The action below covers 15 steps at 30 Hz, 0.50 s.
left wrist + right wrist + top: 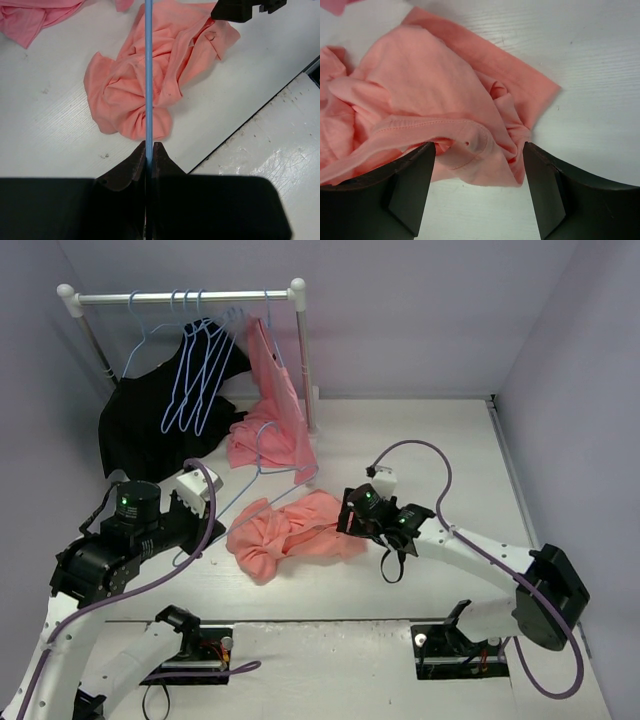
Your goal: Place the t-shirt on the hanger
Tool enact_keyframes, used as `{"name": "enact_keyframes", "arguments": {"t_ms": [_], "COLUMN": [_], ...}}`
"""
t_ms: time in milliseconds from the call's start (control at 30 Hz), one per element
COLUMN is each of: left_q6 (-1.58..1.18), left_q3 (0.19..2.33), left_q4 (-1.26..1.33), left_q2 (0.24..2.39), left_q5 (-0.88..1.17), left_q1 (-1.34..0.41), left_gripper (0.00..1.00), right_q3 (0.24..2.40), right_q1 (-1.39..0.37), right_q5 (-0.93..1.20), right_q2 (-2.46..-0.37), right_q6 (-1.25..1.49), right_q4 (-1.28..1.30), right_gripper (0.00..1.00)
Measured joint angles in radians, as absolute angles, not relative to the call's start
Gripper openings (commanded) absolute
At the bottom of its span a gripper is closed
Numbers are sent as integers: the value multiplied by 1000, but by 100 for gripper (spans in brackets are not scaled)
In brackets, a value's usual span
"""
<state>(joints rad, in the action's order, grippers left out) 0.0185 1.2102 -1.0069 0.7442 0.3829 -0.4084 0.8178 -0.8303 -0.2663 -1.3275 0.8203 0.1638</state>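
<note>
Limp, wrinkled t-shirt (290,530) — thin wire hanger (148,75)

My white surface (430,450) carries the crumpled pink t-shirt (290,530) near its middle; a clothes rack (304,360) stands farther back.

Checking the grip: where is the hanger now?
The hanger is clamped in the left gripper, left of centre in the top view, just left of the crumpled t-shirt.
</note>
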Motion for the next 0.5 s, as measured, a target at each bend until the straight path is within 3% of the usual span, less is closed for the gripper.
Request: {"name": "enact_keyframes", "arguments": {"t_ms": [133,333,500], "left_q6": [18,18,18], "left_q3": [1210,1212,1213], "left_q4": [-1007,-1007,-1007], "left_q2": [750,762,764], "left_q5": [378,373,373], "left_q1": [-412,-414,-420], "left_gripper": [0,0,0], "right_q3": [815,815,815], "right_q1": [-831,-837,-858], "right_q5": [-305,-312,-310], "right_q2": [-1282,-1296,-1331], "right_q6": [876,928,971], "right_q4": [166,168,169], "right_gripper": [65,47,47]}}
